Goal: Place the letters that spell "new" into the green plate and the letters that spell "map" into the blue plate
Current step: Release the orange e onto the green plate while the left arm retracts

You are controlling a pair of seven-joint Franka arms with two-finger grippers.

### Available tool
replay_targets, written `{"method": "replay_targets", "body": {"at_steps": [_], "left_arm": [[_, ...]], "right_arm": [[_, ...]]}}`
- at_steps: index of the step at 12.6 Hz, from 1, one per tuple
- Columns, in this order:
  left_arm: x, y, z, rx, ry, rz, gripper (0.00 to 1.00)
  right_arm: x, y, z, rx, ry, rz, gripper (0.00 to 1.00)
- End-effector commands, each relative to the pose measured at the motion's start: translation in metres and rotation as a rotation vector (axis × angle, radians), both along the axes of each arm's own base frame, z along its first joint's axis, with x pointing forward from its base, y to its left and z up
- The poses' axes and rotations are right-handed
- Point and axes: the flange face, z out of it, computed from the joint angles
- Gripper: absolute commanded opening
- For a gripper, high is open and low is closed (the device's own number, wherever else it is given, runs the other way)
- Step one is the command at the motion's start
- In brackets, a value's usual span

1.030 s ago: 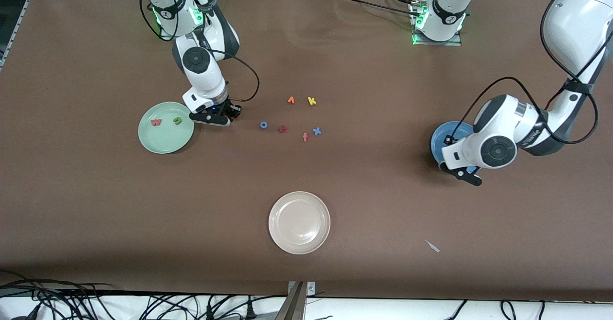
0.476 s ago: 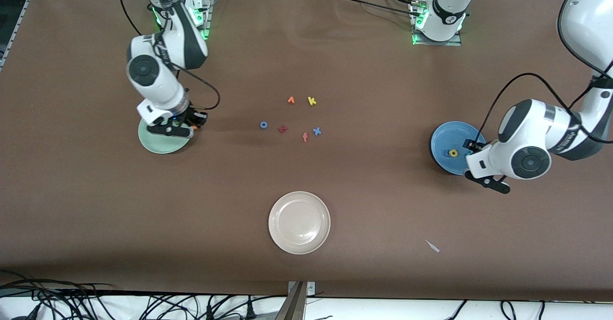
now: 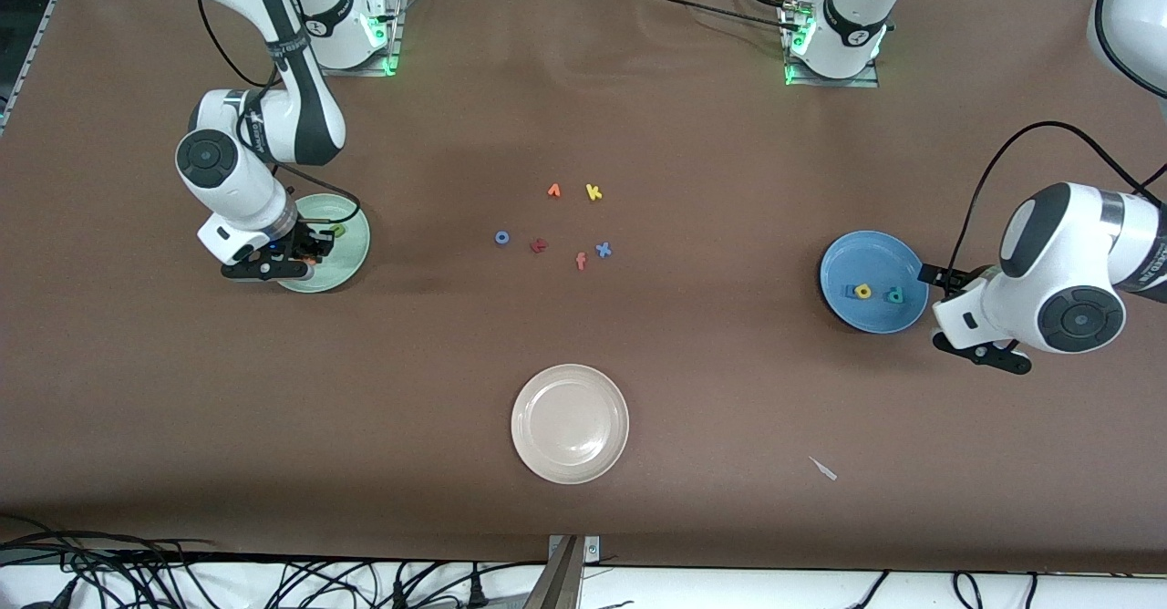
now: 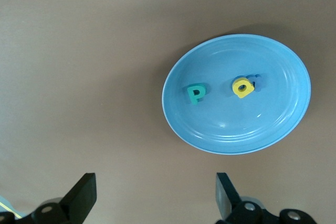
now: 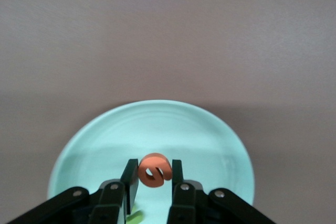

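1. Gripping the small orange round foam "e" (image 5: pixel 155 170) between closed fingers, my right gripper (image 3: pixel 294 261) is hanging over the round pale mint-green shallow plate (image 3: pixel 351 246) at the right arm's end of the table.
2. I am seeing the tiny green foam "n" (image 3: pixel 338 230) lying in that green plate beside my wrist; the salmon-red "w" is hidden under my arm.
3. I am looking at six loose foam letters lying mid-table: a blue "o" (image 3: pixel 501 238), a dark red "t" (image 3: pixel 539 245), an orange piece (image 3: pixel 553 190), an orange "f" (image 3: pixel 581 262), a yellow "k" (image 3: pixel 593 192) and a blue "x" (image 3: pixel 603 249).
4. Nearer the front camera, a round cream-white plate (image 3: pixel 570 422) is sitting alone.
5. I am finding the blue foam "m" (image 3: pixel 851 292), the yellow foam "a" (image 3: pixel 862 292) and the teal foam "p" (image 3: pixel 895 295) lying in the round medium-blue shallow plate (image 3: pixel 873 255).
6. My left gripper (image 4: pixel 156 198) is hovering just beside that blue plate, fingers spread wide, holding nothing.
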Motion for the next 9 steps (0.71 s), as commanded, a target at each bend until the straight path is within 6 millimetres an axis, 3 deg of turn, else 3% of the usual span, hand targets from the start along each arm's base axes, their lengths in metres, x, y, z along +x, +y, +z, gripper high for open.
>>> {"method": "replay_targets", "body": {"at_steps": [1, 2, 3, 4, 7, 9], "left_arm": [[-0.003, 0.024, 0.028, -0.066, -0.015, 0.102, 1.0], [-0.005, 0.032, 0.044, -0.074, -0.04, 0.148, 1.0], [-0.007, 0.037, 0.066, -0.046, -0.091, 0.174, 1.0], [-0.01, 0.039, 0.066, -0.01, -0.11, 0.189, 1.0], [-0.032, 0.028, 0.101, -0.102, -0.227, 0.312, 1.0], [-0.044, 0.016, 0.144, -0.159, -0.325, 0.352, 1.0]], "right_arm": [[-0.005, -0.012, -0.009, -0.008, -0.01, 0.03, 0.2], [-0.005, -0.012, -0.009, -0.008, -0.006, 0.032, 0.41], [-0.005, -0.012, -0.009, -0.008, -0.005, 0.031, 0.81], [-0.006, -0.011, -0.008, -0.006, -0.004, 0.032, 0.99], [-0.003, -0.007, 0.0, 0.007, -0.019, 0.034, 0.99], [0.003, 0.0, 0.018, 0.029, -0.007, 0.04, 1.0]]}}
